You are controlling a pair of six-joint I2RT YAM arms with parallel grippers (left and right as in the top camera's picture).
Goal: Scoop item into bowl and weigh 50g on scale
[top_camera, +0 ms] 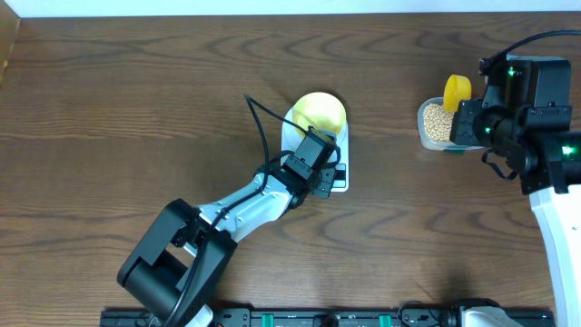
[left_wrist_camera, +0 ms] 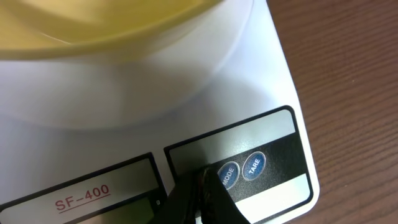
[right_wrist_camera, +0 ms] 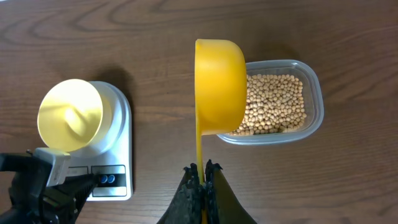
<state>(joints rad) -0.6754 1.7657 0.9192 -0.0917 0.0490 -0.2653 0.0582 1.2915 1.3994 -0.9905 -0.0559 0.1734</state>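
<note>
Left gripper clenched, tip at blue MODE button of flat white scale; round pale yellow bowl atop it; right gripper grasping bright yellow plastic scoop above small tan beans.

— What's the table like on your feeds?
— I see a dark brown wood-grain table, one surface across all my views.
— What sits straight on it?
— Two things. A white scale lies flat on the wood near the middle, and a clear tub stands well apart from it, toward the right.
</note>
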